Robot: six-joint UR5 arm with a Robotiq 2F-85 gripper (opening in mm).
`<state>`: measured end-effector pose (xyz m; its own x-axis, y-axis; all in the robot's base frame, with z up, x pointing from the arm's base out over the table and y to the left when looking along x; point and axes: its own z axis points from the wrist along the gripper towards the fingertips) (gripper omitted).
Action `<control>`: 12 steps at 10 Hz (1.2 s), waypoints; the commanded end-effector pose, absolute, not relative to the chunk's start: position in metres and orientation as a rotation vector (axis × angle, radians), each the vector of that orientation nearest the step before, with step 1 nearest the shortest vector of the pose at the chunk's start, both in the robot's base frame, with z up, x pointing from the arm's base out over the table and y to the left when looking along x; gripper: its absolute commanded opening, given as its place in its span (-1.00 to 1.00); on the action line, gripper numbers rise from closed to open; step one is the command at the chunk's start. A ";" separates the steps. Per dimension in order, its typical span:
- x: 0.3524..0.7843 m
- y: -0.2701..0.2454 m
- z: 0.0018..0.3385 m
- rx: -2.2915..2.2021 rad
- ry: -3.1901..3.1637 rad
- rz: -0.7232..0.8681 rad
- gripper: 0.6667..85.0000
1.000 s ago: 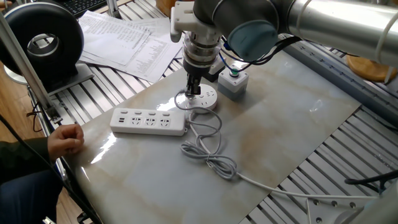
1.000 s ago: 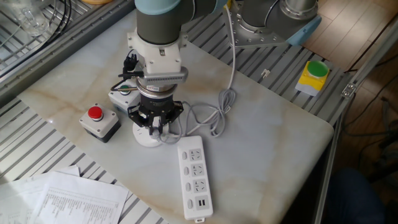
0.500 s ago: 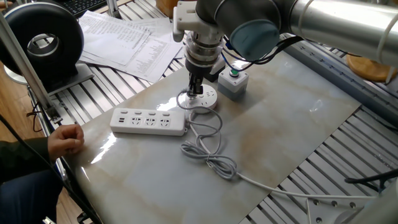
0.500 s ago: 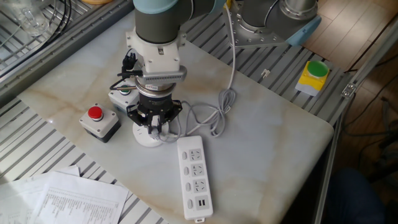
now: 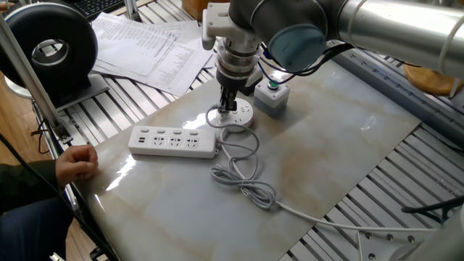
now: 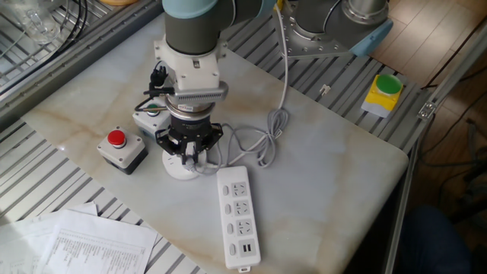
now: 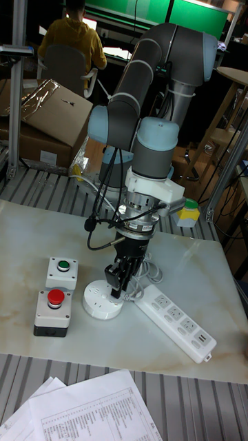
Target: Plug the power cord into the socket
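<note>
The round white socket (image 5: 240, 115) (image 6: 176, 167) (image 7: 98, 304) lies on the marble slab between the button boxes and the power strip. My gripper (image 5: 228, 104) (image 6: 189, 157) (image 7: 117, 286) points straight down onto its top face, fingers drawn together on the small white plug of the power cord. The plug itself is mostly hidden between the fingers. The thin white power cord (image 5: 241, 171) (image 6: 260, 141) runs away from the socket in loose loops across the slab.
A long white power strip (image 5: 174, 141) (image 6: 237, 217) (image 7: 176, 315) lies beside the socket. Grey button boxes, one green-topped (image 5: 272, 97) (image 7: 60, 272) and one red-topped (image 6: 121, 148) (image 7: 52, 311), stand close by. Papers (image 5: 145, 43) and a person's hand (image 5: 76, 161) sit at the slab's edge.
The gripper has shifted only very slightly over the socket. The cord's loops and everything else lie as before.
</note>
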<state>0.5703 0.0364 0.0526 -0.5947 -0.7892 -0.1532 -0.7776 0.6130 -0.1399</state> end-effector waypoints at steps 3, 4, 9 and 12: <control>0.570 0.028 0.036 -1.348 2.644 -0.065 -0.99; 0.571 0.028 0.030 -1.347 2.646 -0.064 -0.99; 0.562 0.017 0.075 -1.445 2.604 -0.053 0.36; 0.544 -0.001 0.113 -1.379 2.706 -0.010 0.64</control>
<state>0.5551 0.0066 0.0814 -0.5523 -0.8290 -0.0876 -0.8241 0.5589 -0.0927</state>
